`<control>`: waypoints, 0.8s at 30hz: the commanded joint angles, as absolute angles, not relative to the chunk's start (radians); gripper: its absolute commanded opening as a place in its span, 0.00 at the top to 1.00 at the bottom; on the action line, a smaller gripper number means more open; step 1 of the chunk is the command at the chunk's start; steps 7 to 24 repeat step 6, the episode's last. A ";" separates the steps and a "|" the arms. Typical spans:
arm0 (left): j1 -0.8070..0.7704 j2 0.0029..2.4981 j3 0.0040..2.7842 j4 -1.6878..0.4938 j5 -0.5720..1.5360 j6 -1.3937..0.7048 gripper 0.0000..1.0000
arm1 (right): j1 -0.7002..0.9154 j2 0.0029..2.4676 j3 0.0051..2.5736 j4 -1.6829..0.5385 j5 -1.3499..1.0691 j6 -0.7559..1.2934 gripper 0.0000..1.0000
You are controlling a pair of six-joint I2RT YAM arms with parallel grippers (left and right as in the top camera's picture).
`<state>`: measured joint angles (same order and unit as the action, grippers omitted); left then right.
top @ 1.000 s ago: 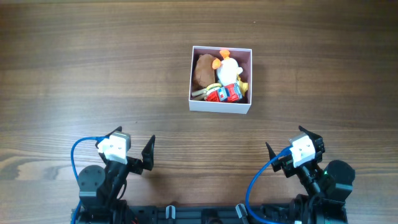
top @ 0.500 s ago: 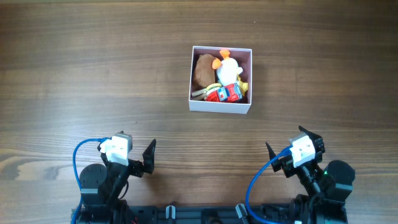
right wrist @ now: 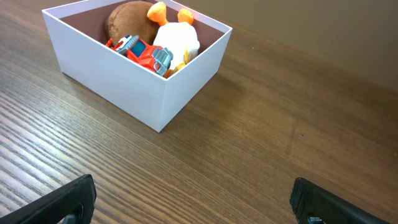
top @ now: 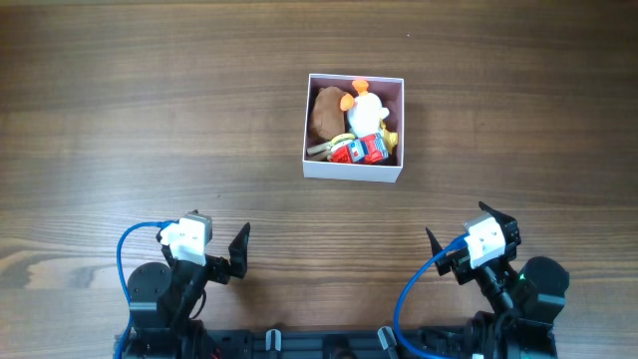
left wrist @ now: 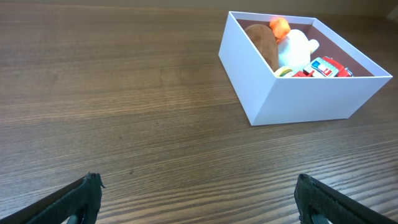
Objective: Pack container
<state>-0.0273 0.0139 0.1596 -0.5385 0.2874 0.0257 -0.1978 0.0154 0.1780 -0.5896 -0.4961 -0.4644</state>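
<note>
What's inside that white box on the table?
The container holds a brown plush lump, a white toy bird with orange parts, and a red toy truck. Anything beneath them is covered.

There are 2 pincers, the left gripper (left wrist: 198,182) and the right gripper (right wrist: 193,182), with 2 blue cables (top: 121,249) trailing behind them, and ahead of both sits 1 container (top: 354,171) holding 1 brown plush toy (top: 326,112), 1 white toy with orange parts (top: 365,112) and 1 red toy vehicle (top: 361,150).
</note>
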 commanded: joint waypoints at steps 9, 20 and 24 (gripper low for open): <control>-0.034 0.005 0.150 -0.539 0.310 0.045 0.00 | -0.194 0.005 0.169 -0.591 -0.493 -0.445 0.00; -0.034 0.005 0.150 -0.539 0.310 0.045 0.00 | -0.194 0.005 0.169 -0.591 -0.493 -0.445 0.00; -0.034 0.005 0.150 -0.539 0.310 0.045 0.00 | -0.194 0.005 0.169 -0.591 -0.493 -0.445 0.00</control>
